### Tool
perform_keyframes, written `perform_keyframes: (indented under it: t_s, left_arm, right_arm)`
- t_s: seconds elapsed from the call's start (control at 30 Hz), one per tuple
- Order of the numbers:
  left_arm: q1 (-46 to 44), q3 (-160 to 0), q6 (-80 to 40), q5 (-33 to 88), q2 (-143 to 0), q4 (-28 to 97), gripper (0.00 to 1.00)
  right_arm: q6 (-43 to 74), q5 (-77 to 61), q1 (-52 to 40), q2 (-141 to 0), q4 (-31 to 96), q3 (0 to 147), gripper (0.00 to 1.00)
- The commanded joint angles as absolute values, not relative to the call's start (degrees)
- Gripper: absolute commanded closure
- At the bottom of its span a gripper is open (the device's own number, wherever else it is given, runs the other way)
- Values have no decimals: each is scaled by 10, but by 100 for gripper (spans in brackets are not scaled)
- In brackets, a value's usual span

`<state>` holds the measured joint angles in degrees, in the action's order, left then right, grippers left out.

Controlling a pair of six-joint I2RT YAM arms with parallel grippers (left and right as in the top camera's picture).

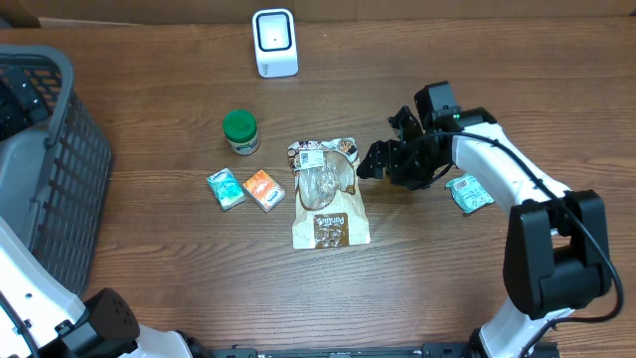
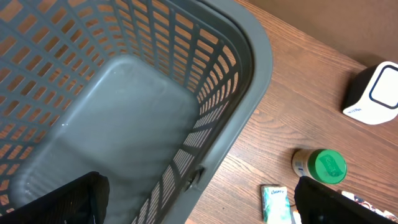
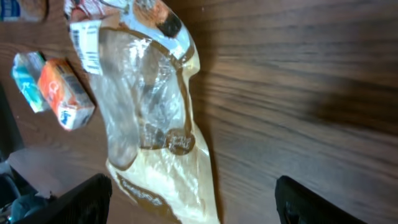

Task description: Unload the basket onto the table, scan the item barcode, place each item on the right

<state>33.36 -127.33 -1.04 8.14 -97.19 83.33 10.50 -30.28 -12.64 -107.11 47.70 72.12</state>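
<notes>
The right arm (image 1: 497, 159) reaches in across the desk (image 1: 447, 288) with its jaws spread wide and empty. They point at the snack bag (image 1: 329, 195) and sit just beside its right edge, not touching it as far as I can see. The bag lies flat in the middle of the desk, clear window up. A white barcode label (image 3: 87, 40) sits near its far end, the end toward the white scanner (image 1: 274, 42), which stands well apart at the back.

Left of the bag lie an orange packet (image 1: 263, 189) and a teal packet (image 1: 226, 188), with a green-lidded jar (image 1: 240, 131) behind them. A second teal packet (image 1: 469, 193) lies on the far side of the right arm. The left arm (image 1: 30, 278) hangs over the grey basket (image 2: 249, 74), its jaws wide too and holding nothing.

To me this looks like the approach: nothing is picked up yet, and the bag seems to be the chosen item. The next move calls for getting low and pinching an edge of that thin, floppy bag. Then it must be lifted and carried back with the label turned to face the scanner. A limp bag could sag or fold and hide the label.
</notes>
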Motion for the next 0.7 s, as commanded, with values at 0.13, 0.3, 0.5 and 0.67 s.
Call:
perform_keyframes:
  t_s: [0.13,0.3,0.5,0.67]
  left_arm:
    - [330,-1277,2,84,-966,834,1]
    - [330,-1277,2,84,-966,834,1]
    - [330,-1277,2,84,-966,833,0]
    - [330,-1277,2,84,-966,833,0]
  right_arm:
    - [109,-333,-158,-1123,376,690,18]
    - [124,-331,-181,-1151,326,690,18]
    - [124,-331,-182,-1152,313,690,18]
    - [123,-331,-182,-1152,311,690,18]
